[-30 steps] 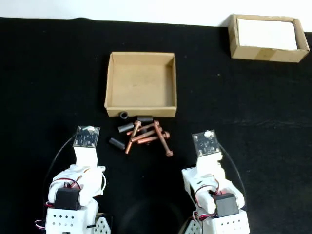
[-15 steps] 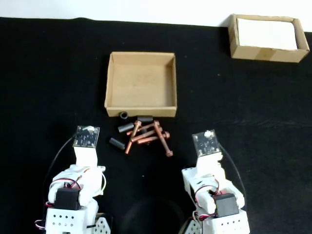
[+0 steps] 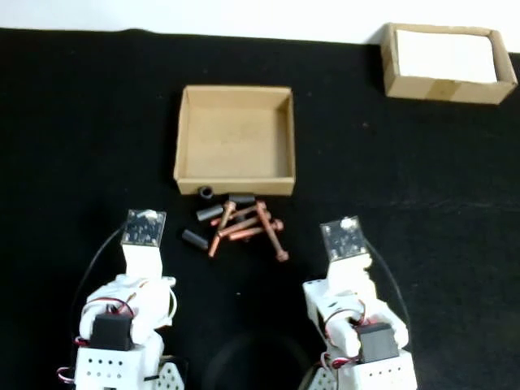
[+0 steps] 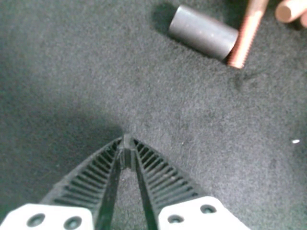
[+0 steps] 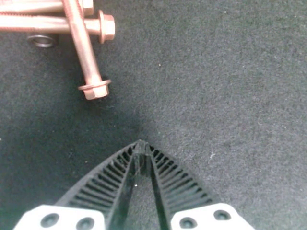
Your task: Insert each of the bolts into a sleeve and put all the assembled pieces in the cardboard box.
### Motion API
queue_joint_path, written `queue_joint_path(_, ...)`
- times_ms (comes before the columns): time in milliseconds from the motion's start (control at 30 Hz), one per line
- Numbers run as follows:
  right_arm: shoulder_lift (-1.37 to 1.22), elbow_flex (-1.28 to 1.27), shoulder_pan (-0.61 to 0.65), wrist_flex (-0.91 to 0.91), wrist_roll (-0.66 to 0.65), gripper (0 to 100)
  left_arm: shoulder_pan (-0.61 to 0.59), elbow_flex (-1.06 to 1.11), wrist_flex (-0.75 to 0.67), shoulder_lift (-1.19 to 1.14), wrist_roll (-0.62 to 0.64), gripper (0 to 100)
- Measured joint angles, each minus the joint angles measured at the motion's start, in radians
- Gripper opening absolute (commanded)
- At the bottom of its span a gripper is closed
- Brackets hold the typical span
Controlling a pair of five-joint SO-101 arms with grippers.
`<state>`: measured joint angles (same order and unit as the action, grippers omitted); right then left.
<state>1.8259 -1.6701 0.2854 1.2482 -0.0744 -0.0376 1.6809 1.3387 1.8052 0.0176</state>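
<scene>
The left end effector (image 4: 127, 143) is closed, its two ribbed fingers meeting at the tips, and it holds nothing. It hangs just over the black surface (image 3: 81, 130). The right end effector (image 5: 140, 146) is closed and empty in the same way. Between the two arms lie the bolts (image 3: 244, 227), copper-coloured with flanged hexagonal heads (they cross one another in a small heap). The sleeves (image 3: 193, 239) are short dark tubes, lying loose beside this heap. Just behind them stands the open cardboard box (image 3: 236, 186).
</scene>
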Motion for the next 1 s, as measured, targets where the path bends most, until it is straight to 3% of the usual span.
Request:
queue_joint_path(800, 0.000, 0.000, 0.002, 0.000, 0.000, 0.9, 0.000, 0.000, 0.000, 0.000, 0.000, 1)
queue_joint_path(1000, 0.000, 0.000, 0.054, -0.017, 0.000, 0.9, 0.000, 0.000, 0.000, 0.000, 0.000, 1)
